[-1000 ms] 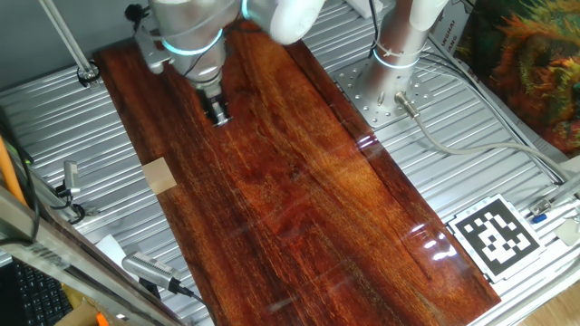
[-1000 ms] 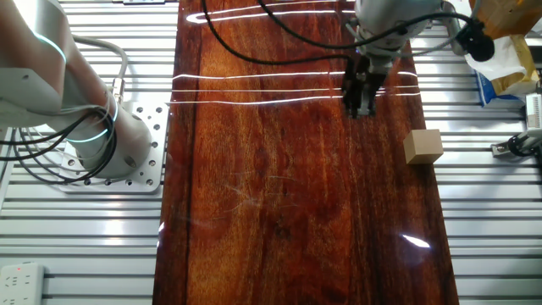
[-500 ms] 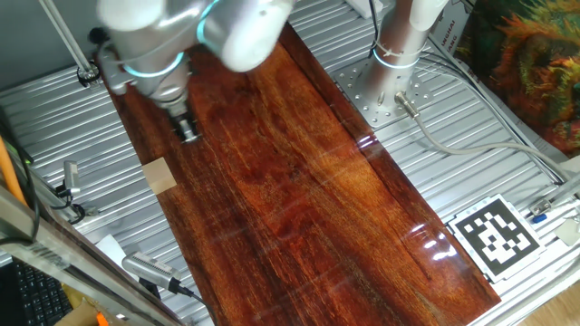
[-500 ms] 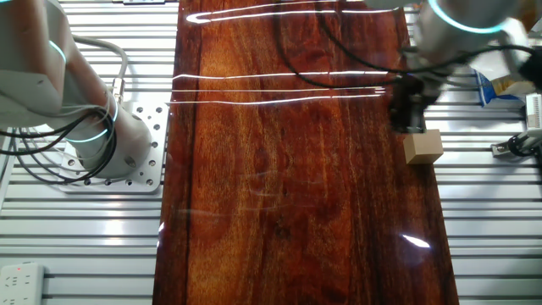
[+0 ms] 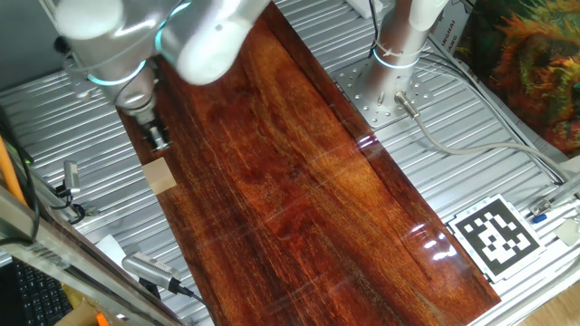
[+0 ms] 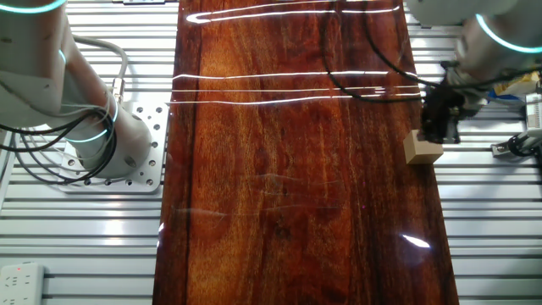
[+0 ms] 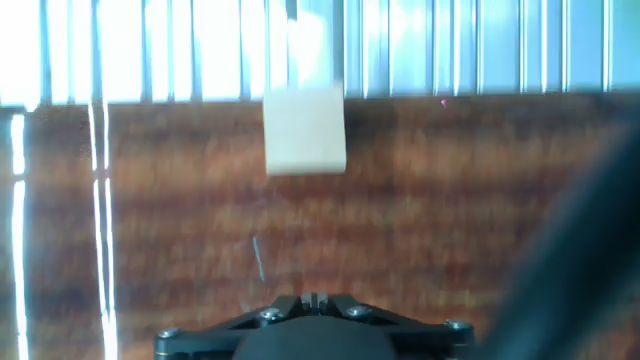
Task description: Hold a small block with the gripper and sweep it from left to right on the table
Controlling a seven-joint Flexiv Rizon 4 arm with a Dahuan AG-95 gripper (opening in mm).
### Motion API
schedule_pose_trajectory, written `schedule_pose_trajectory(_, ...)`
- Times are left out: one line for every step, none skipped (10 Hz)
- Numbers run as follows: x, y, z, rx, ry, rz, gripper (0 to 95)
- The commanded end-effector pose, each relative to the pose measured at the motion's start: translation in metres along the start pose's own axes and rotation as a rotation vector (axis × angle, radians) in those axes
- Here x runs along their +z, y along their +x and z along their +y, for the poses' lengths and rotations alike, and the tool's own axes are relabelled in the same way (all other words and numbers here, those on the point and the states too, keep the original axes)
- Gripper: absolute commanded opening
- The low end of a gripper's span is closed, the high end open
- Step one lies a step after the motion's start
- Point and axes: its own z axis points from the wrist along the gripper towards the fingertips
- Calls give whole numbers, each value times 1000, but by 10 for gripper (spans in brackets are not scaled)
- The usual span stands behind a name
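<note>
Bright, even indoor light fills both fixed views. The glossy table (image 6: 288,169) carries thin white glare lines across its far end in the other fixed view, and small bright reflections near its lower right edge (image 5: 435,240) in one fixed view. The moving arm (image 5: 154,36) is smeared by motion blur, while the still surroundings stay sharp. The hand view is soft throughout: wood grain (image 7: 420,220) is blurred, the small block (image 7: 304,130) has fuzzy edges, and the ribbed metal surface (image 7: 450,45) at the top is washed out to near white.
</note>
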Motion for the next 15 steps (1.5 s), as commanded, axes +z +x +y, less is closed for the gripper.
schedule_pose_trajectory(6,-10,1,4,0,-9,0)
schedule_pose_trajectory(7,-17,3,9,-2,-10,0)
schedule_pose_trajectory(9,-25,5,13,-3,-11,0)
schedule_pose_trajectory(11,-32,7,20,-9,-11,0)
schedule_pose_trajectory(11,-39,10,29,-12,-7,0)
schedule_pose_trajectory(11,-43,11,36,-24,-5,0)
schedule_pose_trajectory(12,-43,11,36,-39,-4,190)
schedule_pose_trajectory(13,-44,11,30,-43,-4,380)
schedule_pose_trajectory(15,-44,11,28,-46,-5,570)
schedule_pose_trajectory(17,-44,10,25,-47,-5,570)
schedule_pose_trajectory(18,-45,10,25,-48,-4,760)
schedule_pose_trajectory(19,-45,10,22,-48,-6,760)
schedule_pose_trajectory(20,-45,10,21,-47,-5,950)
schedule_pose_trajectory(19,-46,11,22,-45,-5,950)
schedule_pose_trajectory(19,-46,11,21,-45,-4,950)
